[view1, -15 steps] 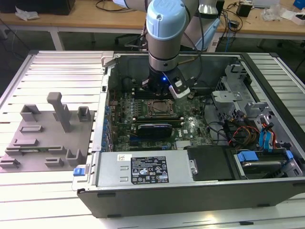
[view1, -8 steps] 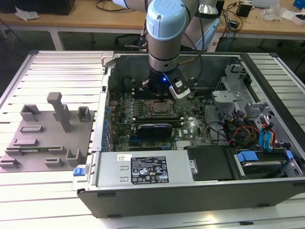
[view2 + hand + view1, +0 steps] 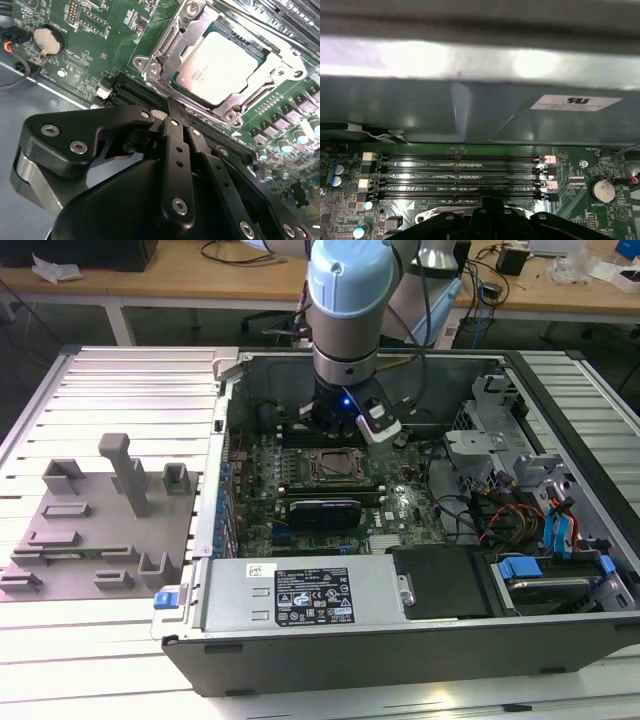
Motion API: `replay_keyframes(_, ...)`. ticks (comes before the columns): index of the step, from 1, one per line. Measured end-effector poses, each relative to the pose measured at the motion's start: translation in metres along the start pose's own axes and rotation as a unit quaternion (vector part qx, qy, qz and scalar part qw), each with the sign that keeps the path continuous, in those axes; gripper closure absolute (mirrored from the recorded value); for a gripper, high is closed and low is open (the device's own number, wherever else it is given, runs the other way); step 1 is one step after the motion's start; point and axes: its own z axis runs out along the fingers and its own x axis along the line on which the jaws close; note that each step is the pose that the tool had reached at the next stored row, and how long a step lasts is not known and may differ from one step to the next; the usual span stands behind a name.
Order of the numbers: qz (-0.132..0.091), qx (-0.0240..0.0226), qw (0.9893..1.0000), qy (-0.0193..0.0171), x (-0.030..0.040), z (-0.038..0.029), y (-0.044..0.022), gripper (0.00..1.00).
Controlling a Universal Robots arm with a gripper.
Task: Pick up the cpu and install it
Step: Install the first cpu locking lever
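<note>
An open computer case lies on its side on a slatted metal tabletop, and a single robot arm reaches down into it from above. Taking the socket in the middle of the green circuit board as the landmark, the arm's wrist hangs just behind it, toward the case's far wall.

The cpu, a flat square chip with a pale silvery top, already lies inside the socket, ringed by the socket's metal frame. It sits flat and square to that frame; being square, it has no long axis to speak of.

In the second wrist view, the black end effector hovers just beside the socket. Its fingers appear pressed together at a narrow tip with nothing between them, so it looks clenched and empty. The tip points toward the near edge of the frame, and the chip lies directly beyond it, close but apart.

Around the socket, a round coin battery sits off to one side on the board, and rows of long black memory slots run alongside it. Well away from the socket, outside the case on the exterior view's left, rests a grey moulded tray with upright posts.
</note>
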Motion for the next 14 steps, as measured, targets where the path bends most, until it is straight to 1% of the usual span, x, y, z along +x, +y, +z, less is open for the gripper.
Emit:
replay_keyframes(1,0.0,0.0001,1.0,0.0001,-0.0001,-0.0013,0.0003,0.89)
replay_keyframes(2,0.0,0.0013,1.0,0.0001,-0.0002,-0.0021,0.0005,0.89)
replay_keyframes(3,0.0,0.0041,1.0,0.0001,-0.0003,-0.0025,0.0007,0.89)
replay_keyframes(5,0.0,0.0164,0.9999,0.001,-0.0003,-0.003,0.0007,0.89)
replay_keyframes(7,0.0,0.0398,0.9992,0.0024,-0.0003,-0.0031,0.0005,0.89)
replay_keyframes(8,0.0,0.049,0.9988,0.0028,-0.0003,-0.0032,0.0004,0.89)
replay_keyframes(9,0.0,0.0641,0.9979,0.0034,-0.0003,-0.0031,0.0004,0.89)
replay_keyframes(10,0.0,0.0728,0.9973,0.0038,-0.0003,-0.0031,0.0004,0.89)
replay_keyframes(11,0.0,0.0859,0.9963,0.0043,-0.0003,-0.0032,0.0003,0.89)
replay_keyframes(12,0.0,0.1011,0.9949,0.005,-0.0003,-0.0032,0.0003,0.89)
replay_keyframes(13,-0.001,0.1173,0.9931,0.0057,-0.0003,-0.0031,0.0003,0.89)
replay_keyframes(14,-0.001,0.1228,0.9924,0.0059,-0.0003,-0.0032,0.0002,0.89)
